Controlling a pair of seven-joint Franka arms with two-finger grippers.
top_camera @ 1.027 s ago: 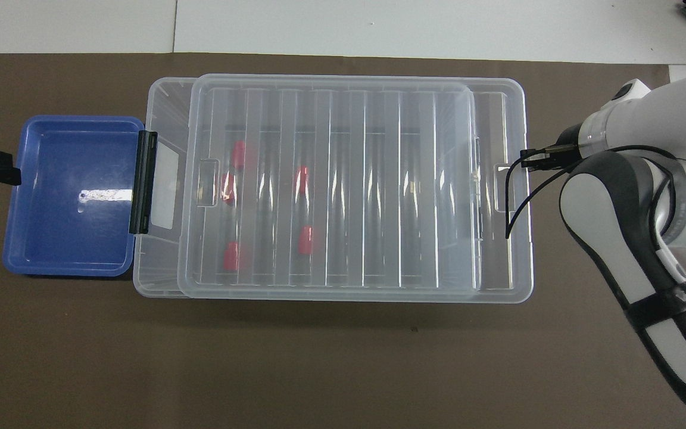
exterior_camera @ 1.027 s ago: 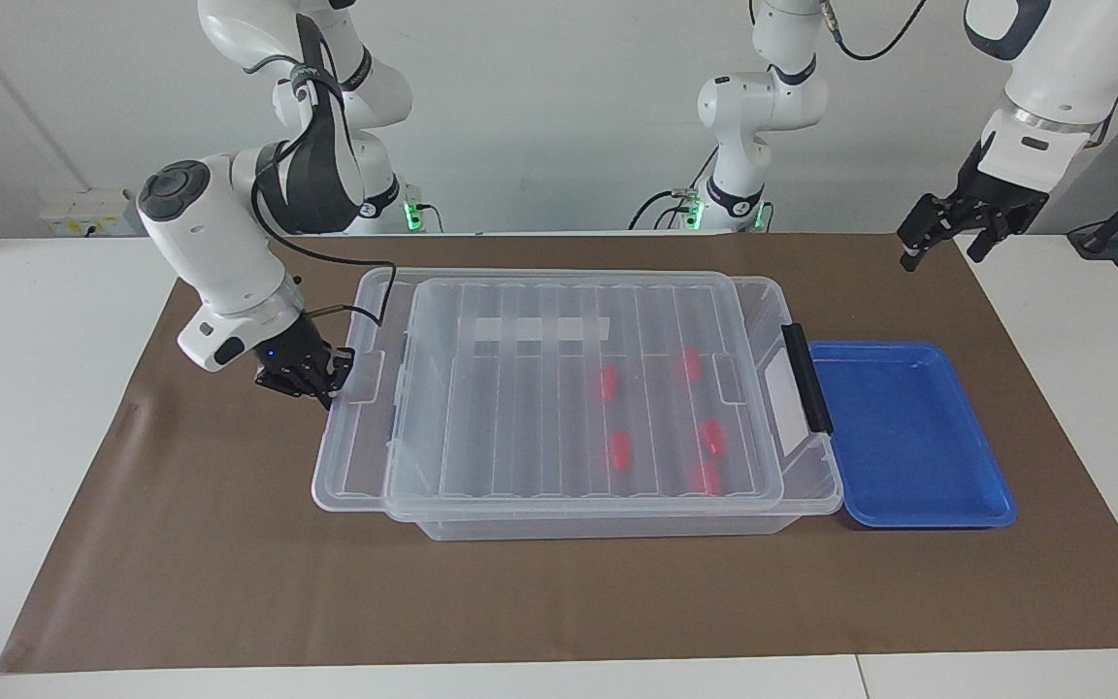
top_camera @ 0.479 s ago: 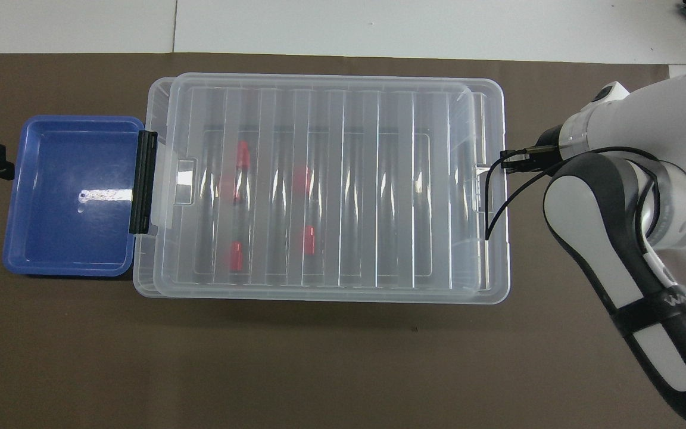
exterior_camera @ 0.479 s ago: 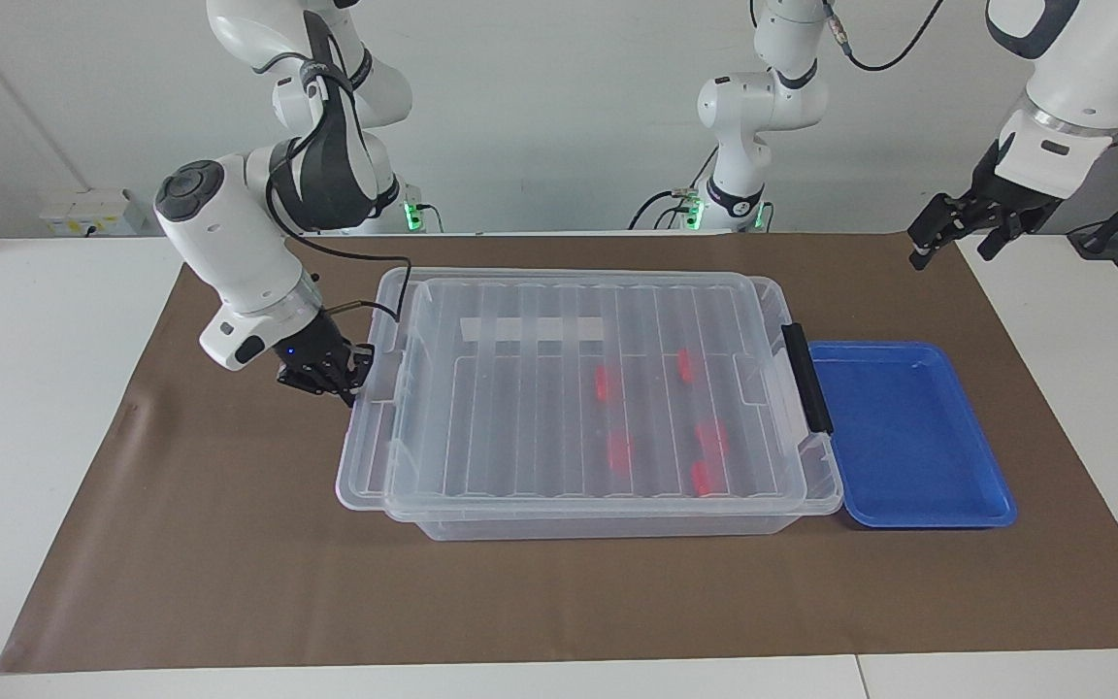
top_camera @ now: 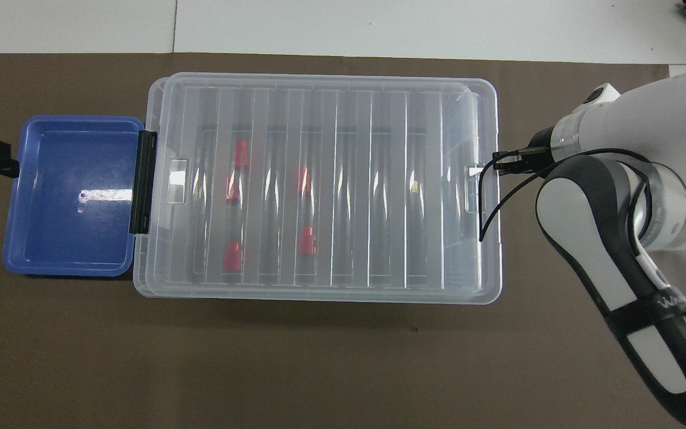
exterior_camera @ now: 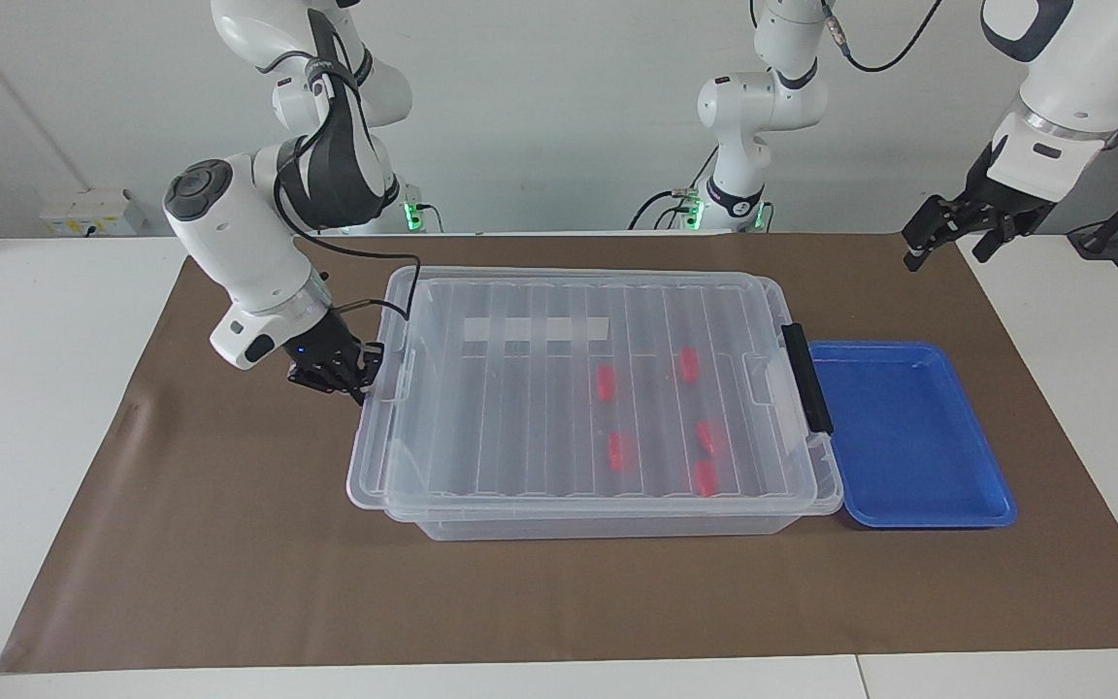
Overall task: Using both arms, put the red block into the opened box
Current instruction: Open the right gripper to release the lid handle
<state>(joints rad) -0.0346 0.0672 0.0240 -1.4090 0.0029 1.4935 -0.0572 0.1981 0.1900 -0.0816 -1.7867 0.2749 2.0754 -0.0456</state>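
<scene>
The clear box sits mid-mat with its ribbed clear lid lying over it, overhanging slightly at the right arm's end. Several red blocks show through the lid inside the box, toward the left arm's end; one red block lies nearer to the robots. My right gripper is shut on the lid's end rim; in the overhead view the right gripper meets the lid at its handle cut-out. My left gripper hangs open above the mat, holding nothing.
A shallow blue tray lies against the box at the left arm's end, next to the black latch bar. The right arm's cable drapes over the lid's end. Brown mat surrounds everything.
The right gripper has moved toward the left arm's end, and the lid slid with it until it nearly covers the box. The left gripper lifted slightly and stays by the tray.
</scene>
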